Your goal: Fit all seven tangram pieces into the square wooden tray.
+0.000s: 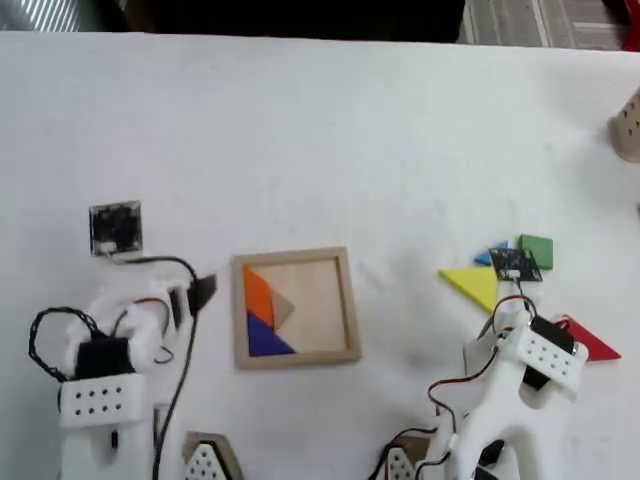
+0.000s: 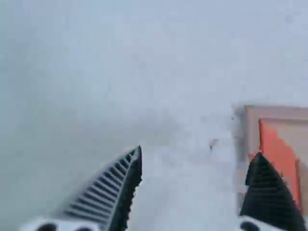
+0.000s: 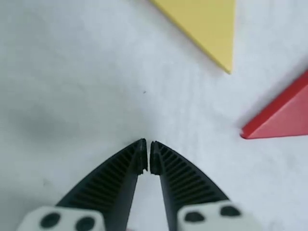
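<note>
Hanging shut and empty over the bare table (image 3: 72, 72), the right gripper (image 3: 147, 156) has the red triangle (image 3: 279, 115) to its right and the yellow triangle (image 3: 204, 29) just beyond. The left gripper (image 2: 199, 159) gapes wide, holding nothing, just left of the wooden tray (image 1: 342, 300). With the tray only part-filled, fetching another piece seems in hand: open, then straddle the yellow triangle.
</note>
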`<state>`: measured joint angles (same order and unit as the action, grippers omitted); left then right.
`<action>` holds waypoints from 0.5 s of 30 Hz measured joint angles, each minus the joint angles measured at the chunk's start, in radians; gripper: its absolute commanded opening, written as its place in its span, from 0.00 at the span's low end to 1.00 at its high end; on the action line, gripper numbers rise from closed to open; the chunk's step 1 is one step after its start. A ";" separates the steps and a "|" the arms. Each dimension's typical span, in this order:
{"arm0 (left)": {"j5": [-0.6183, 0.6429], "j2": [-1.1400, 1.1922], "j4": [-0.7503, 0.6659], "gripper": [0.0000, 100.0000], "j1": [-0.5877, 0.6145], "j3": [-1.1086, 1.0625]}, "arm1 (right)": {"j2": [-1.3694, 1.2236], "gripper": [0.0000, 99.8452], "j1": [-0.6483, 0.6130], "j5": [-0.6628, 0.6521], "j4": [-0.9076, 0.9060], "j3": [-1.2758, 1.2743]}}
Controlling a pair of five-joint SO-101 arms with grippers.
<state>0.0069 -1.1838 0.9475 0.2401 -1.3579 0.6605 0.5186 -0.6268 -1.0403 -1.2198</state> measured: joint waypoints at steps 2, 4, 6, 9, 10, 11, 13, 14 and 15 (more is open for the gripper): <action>-0.023 0.000 -0.043 0.34 0.028 -0.041 | 0.000 0.02 -0.003 0.000 0.000 0.000; -0.043 0.000 -0.075 0.34 0.038 -0.066 | 0.000 0.02 -0.018 0.000 -0.003 0.008; -0.055 0.000 -0.089 0.34 0.044 -0.075 | 0.000 0.02 -0.025 0.000 -0.026 0.052; -0.064 0.000 -0.095 0.33 0.044 -0.078 | 0.000 0.02 -0.015 0.000 -0.097 0.180; -0.064 0.000 -0.095 0.32 0.044 -0.078 | 0.000 0.02 -0.009 0.000 -0.124 0.232; -0.064 0.000 -0.095 0.29 0.044 -0.080 | 0.000 0.02 0.002 0.000 -0.157 0.285; -0.064 0.000 -0.098 0.20 0.044 -0.081 | 0.000 0.02 0.023 0.000 -0.219 0.384; -0.064 -0.002 -0.098 0.16 0.044 -0.081 | 0.000 0.02 0.026 0.000 -0.247 0.422; -0.064 -0.002 -0.098 0.11 0.044 -0.081 | 0.000 0.02 0.026 0.000 -0.267 0.451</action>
<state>-0.0575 -1.1853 0.8493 0.2846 -1.4392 0.6605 0.5447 -0.6268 -1.3073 -0.7687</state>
